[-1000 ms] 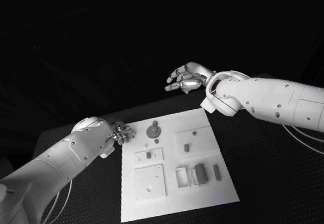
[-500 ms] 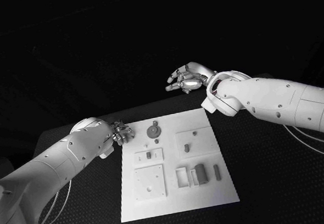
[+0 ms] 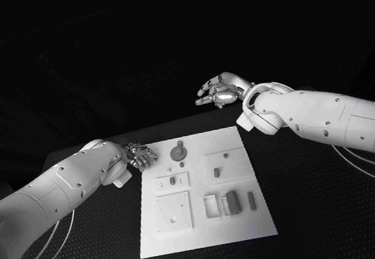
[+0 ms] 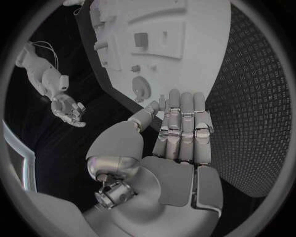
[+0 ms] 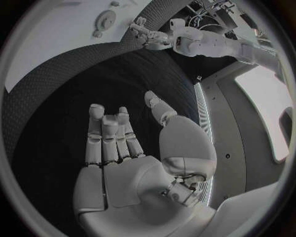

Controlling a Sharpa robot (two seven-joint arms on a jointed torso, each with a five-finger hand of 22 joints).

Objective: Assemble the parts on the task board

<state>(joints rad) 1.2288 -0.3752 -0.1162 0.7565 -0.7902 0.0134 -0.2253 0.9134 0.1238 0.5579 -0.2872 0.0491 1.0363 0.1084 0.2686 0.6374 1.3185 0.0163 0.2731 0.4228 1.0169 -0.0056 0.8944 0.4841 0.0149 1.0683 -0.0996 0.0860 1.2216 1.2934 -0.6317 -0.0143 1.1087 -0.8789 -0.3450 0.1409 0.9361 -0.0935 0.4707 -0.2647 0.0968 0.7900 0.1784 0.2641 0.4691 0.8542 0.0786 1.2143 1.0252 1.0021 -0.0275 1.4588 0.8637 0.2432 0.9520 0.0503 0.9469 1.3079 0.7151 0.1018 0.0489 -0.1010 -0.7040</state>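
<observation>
The left hand (image 3: 139,155) hovered empty, fingers loosely extended, just beside the far left corner of the task board (image 3: 253,214), near a round part (image 3: 178,150) there. The board lay in the middle of the desk (image 3: 327,214) with small parts (image 3: 231,199) on it. The right hand (image 3: 218,91) was raised beyond the board's far edge, fingers spread, holding nothing.

Right hand (image 5: 132,163) — palm facing the black table (image 5: 74,84), fingers (image 5: 111,136) extended and side by side, thumb apart, holding nothing. Task board (image 5: 55,34) lies beyond, a round part (image 5: 106,20) on it. Left hand (image 5: 145,33) sits near the board's edge — grasp indeterminate.
</observation>
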